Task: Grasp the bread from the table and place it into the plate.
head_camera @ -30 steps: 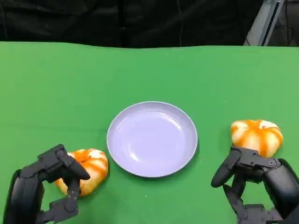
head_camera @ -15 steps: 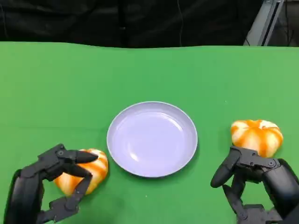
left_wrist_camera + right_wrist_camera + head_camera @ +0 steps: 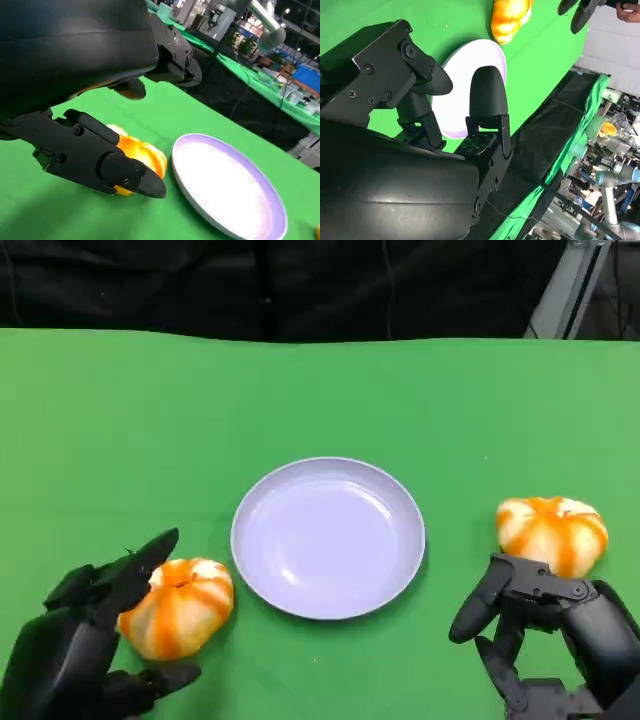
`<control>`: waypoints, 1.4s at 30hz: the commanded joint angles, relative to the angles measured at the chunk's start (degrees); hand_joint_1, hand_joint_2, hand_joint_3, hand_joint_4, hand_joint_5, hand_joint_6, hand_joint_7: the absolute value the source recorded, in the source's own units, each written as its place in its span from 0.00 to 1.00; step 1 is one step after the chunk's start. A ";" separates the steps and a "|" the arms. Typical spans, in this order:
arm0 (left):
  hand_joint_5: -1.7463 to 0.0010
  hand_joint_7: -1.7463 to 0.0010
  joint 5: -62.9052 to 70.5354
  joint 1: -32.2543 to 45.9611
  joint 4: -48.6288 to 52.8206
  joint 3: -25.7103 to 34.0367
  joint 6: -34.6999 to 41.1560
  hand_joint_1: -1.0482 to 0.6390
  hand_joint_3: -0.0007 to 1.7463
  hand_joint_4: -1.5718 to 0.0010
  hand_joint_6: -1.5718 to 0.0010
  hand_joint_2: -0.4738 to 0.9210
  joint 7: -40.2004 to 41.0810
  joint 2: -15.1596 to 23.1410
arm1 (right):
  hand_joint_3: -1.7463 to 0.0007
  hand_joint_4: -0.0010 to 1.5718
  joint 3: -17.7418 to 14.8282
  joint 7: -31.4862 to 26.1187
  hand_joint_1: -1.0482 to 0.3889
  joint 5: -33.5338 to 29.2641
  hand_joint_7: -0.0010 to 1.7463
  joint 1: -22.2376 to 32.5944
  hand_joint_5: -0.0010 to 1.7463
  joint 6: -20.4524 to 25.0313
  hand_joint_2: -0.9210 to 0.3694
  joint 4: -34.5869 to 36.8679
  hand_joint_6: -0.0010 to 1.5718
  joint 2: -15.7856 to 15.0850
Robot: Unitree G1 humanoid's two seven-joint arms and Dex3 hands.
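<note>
Left of the plate [image 3: 328,537], the left hand [image 3: 85,655] cups one bread [image 3: 177,607], fingers apart; right hand [image 3: 545,635] nearly closed, empty.

left hand [image 3: 95,640]: cut off by picture edge, covers left edge of left bread [image 3: 178,606] | right hand [image 3: 545,635]: cut off likewise | contact with bread: unclear
</note>
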 commanded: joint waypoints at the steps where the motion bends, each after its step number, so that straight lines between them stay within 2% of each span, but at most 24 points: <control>1: 0.66 1.00 2.95 -1.23 -0.95 -1.86 4.24 0.30 0.00 1.00 0.83 0.97 0.40 1.54 | 0.30 0.52 -0.22 -0.18 0.76 0.37 0.80 -0.11 0.95 -0.16 0.40 -0.51 0.46 -0.25; 5: 0.64 0.99 4.56 -1.62 -1.16 -3.12 6.07 0.30 0.00 1.00 0.82 0.97 1.22 2.25 | 0.31 0.52 -0.31 -0.10 0.76 0.46 0.80 -0.20 0.95 -0.32 0.40 -0.37 0.46 -0.37; 8: 0.62 0.98 15.84 -5.88 -0.17 -7.98 15.11 0.30 0.00 0.96 0.79 0.98 -0.99 3.24 | 0.31 0.52 -0.16 -0.18 0.76 0.42 0.80 -0.34 0.95 -0.04 0.39 -0.32 0.46 -0.14; 10: 0.63 0.98 18.16 -6.86 -0.18 -9.55 18.19 0.30 0.00 0.94 0.78 0.98 -1.62 3.53 | 0.31 0.52 -0.14 -0.13 0.76 0.67 0.80 -0.33 0.95 0.14 0.40 -0.38 0.46 0.00; 12: 0.72 0.99 19.26 -8.23 1.13 -10.97 20.18 0.32 0.00 0.85 0.75 0.97 -1.59 3.86 | 0.31 0.52 -0.06 -0.21 0.76 0.50 0.80 -0.26 0.95 -0.16 0.40 -0.33 0.46 0.03; 20: 0.73 0.99 20.48 -10.76 4.39 -14.34 23.75 0.33 0.00 0.79 0.72 0.97 -0.39 5.63 | 0.30 0.53 0.20 -0.38 0.75 0.02 0.80 -0.19 0.95 -0.15 0.40 -0.46 0.46 0.04; 32: 0.77 0.99 20.37 -17.94 12.98 -19.58 32.03 0.35 0.02 0.73 0.65 1.00 -2.84 5.80 | 0.29 0.50 0.46 -0.28 0.76 -0.44 0.80 0.50 0.96 1.70 0.40 -2.38 0.45 0.01; 35: 0.77 0.98 19.45 -19.67 15.57 -20.29 33.05 0.36 0.02 0.70 0.63 1.00 -3.47 5.79 | 0.29 0.50 0.55 -0.39 0.77 -0.56 0.80 0.47 0.96 1.54 0.41 -2.34 0.46 0.04; 37: 0.74 0.97 18.76 -20.72 17.12 -20.64 33.74 0.37 0.06 0.66 0.59 1.00 -4.27 5.79 | 0.29 0.50 0.58 -0.48 0.76 -0.51 0.80 0.38 0.96 1.20 0.42 -2.11 0.46 0.09; 42: 0.73 0.97 17.60 -21.53 18.31 -21.26 33.96 0.39 0.08 0.63 0.57 1.00 -4.02 6.16 | 0.28 0.50 0.58 -0.49 0.76 -0.28 0.80 0.34 0.95 0.84 0.42 -1.92 0.46 0.13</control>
